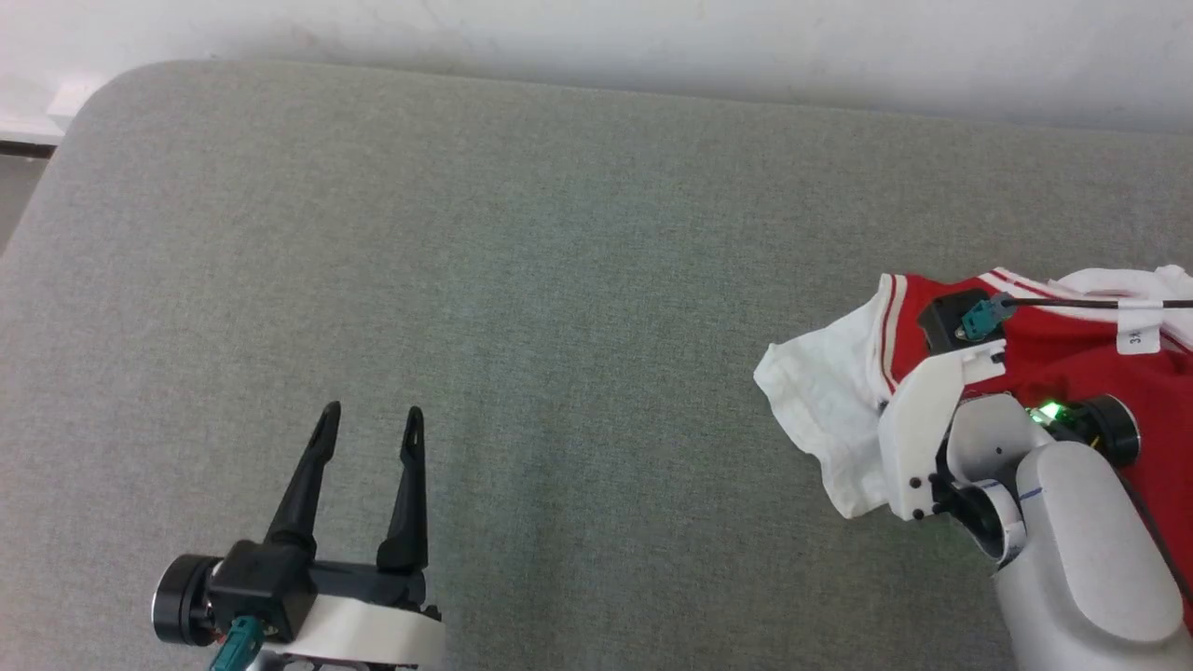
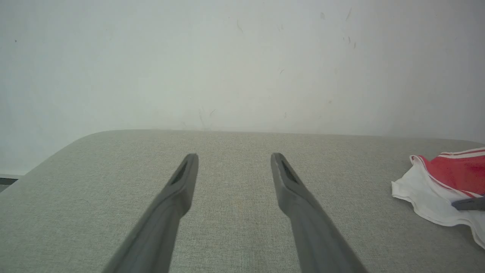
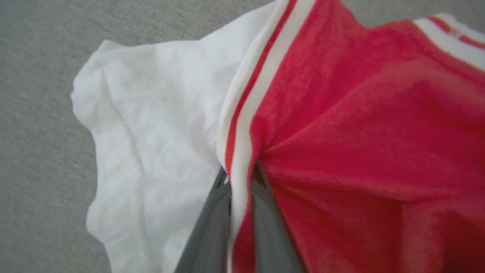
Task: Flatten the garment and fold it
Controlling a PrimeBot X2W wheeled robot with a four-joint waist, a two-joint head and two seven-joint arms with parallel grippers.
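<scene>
We see one piece of writing, a small white tag (image 1: 1137, 334) on a thin black cable (image 1: 1081, 302) by the right wrist. Its dark print is too small for us to read.

The right gripper (image 3: 240, 172) is clenched on the garment (image 3: 341, 151). In the right wrist view, its two dark fingers (image 3: 212, 212) pinch the red-and-white striped trim (image 3: 242, 113) where a white sleeve (image 3: 151, 132) meets the red body. The red cloth gathers into creases that fan out from the pinch.

The left gripper (image 1: 372, 415) is released and holds nothing. Its long, tapered black fingers stand apart above the bare cushion (image 1: 485, 242), well away from the shirt.

The garment lies crumpled at the right edge of the head view, partly under the pale right forearm (image 1: 1072, 550). Its sleeve is soft and wrinkled with a wavy hem. The red fabric looks slightly fuzzy, and the trim is flat and ribbed.

The cushion is grey-green woven upholstery with a fine, even grain and a rounded far-left corner. A plain white wall (image 2: 242, 60) with a few faint scuffs rises behind it.
</scene>
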